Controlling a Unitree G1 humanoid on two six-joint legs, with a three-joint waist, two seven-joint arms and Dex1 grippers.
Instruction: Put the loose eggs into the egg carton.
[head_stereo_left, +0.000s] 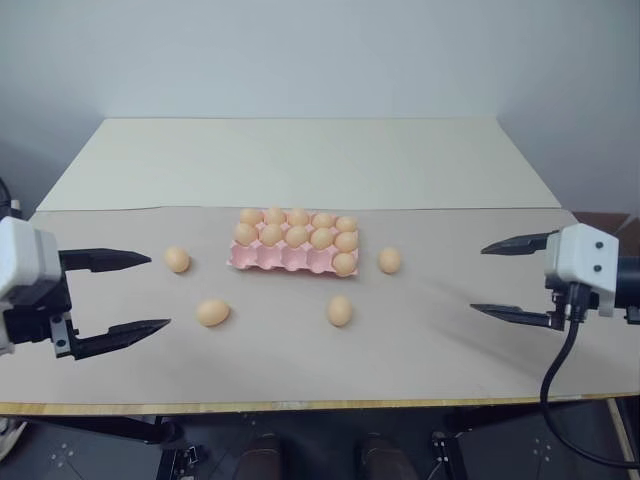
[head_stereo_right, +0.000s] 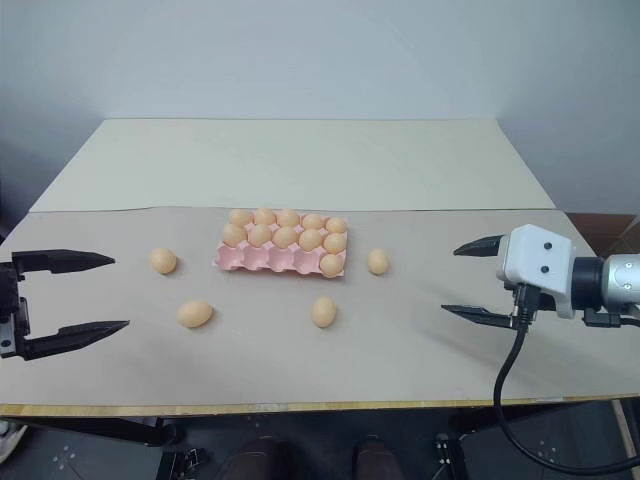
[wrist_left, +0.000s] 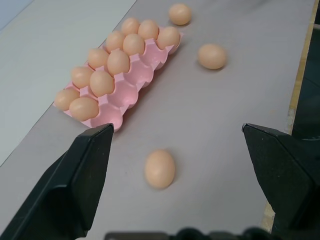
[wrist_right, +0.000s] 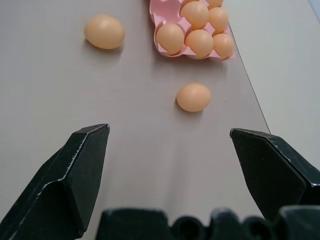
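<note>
The egg carton (head_stereo_left: 293, 258) is lying at the table's (head_stereo_left: 300, 160) centre, long axis running 9-to-3. Four loose eggs (head_stereo_left: 212, 313) are sitting round it from 9 through 6 to 3 o'clock. The left gripper (head_stereo_left: 137, 293) and right gripper (head_stereo_left: 497, 280) are hovering with fingers apart, holding nothing.

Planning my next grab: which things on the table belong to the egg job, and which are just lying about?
Job:
- four loose pale orange-tan eggs
- flat pink moulded egg carton, near row holding one egg and four bare cups

Lying about:
- brown paper sheet over the cream table; nothing else
</note>
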